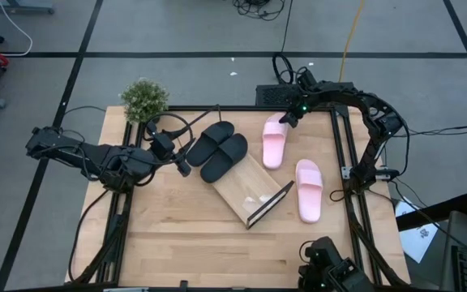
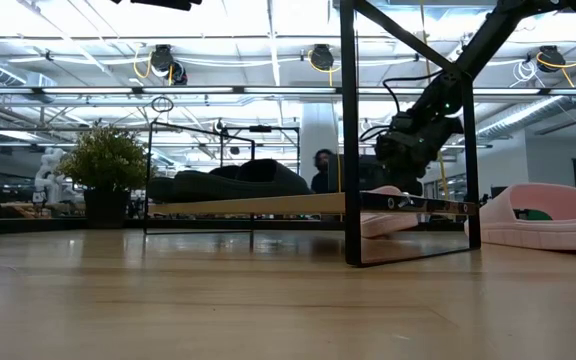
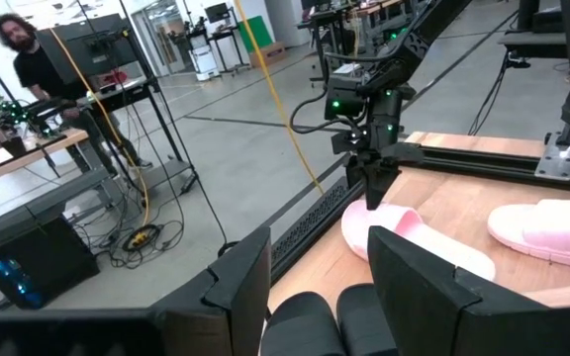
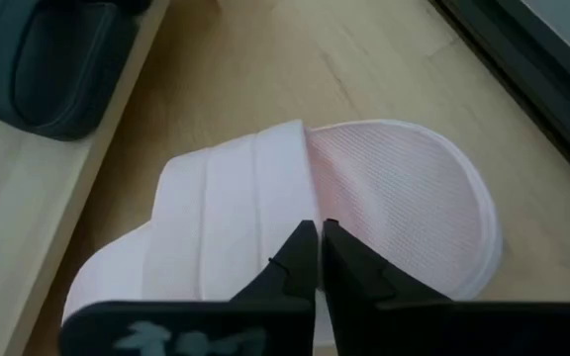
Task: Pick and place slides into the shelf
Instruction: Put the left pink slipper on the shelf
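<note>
Two black slides (image 1: 217, 150) lie side by side on the far-left end of the shelf (image 1: 250, 191), a light-wood board set slantwise on the table. One pink slide (image 1: 275, 142) lies on the table beside the shelf. The other pink slide (image 1: 309, 189) lies further right. My right gripper (image 1: 288, 120) is shut and points down over the far end of the first pink slide (image 4: 295, 208). My left gripper (image 1: 182, 161) is open and empty, left of the black slides (image 3: 310, 321). My right gripper's shut fingertips (image 4: 305, 242) stand at the strap's edge (image 4: 300, 163), where the strap meets the footbed, coming from above and pointing down. I cannot tell whether they touch the slide. The slide lies flat on the table.
A potted plant (image 1: 144, 99) stands at the table's far-left corner. The shelf's black wire frame (image 1: 270, 203) rises at its near-right end. A person (image 3: 28, 59) is in the room beyond the table. Bare tabletop (image 1: 185, 235) lies in front of the shelf.
</note>
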You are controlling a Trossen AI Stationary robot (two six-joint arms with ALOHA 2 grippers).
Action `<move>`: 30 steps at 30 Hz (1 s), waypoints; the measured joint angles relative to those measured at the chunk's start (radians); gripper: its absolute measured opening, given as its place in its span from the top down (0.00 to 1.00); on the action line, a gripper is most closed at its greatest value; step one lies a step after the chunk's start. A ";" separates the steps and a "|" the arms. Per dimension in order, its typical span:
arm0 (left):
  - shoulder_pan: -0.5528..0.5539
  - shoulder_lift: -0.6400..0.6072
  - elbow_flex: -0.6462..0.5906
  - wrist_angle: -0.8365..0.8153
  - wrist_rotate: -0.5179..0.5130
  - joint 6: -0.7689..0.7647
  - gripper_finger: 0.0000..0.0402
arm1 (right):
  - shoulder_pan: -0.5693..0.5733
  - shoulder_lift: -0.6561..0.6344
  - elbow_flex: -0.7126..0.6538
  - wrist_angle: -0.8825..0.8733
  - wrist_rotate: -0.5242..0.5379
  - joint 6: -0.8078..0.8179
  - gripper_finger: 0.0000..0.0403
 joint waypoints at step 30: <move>0.000 0.000 0.000 0.001 0.000 -0.006 0.56 | 0.001 -0.001 0.000 -0.020 0.000 -0.052 0.52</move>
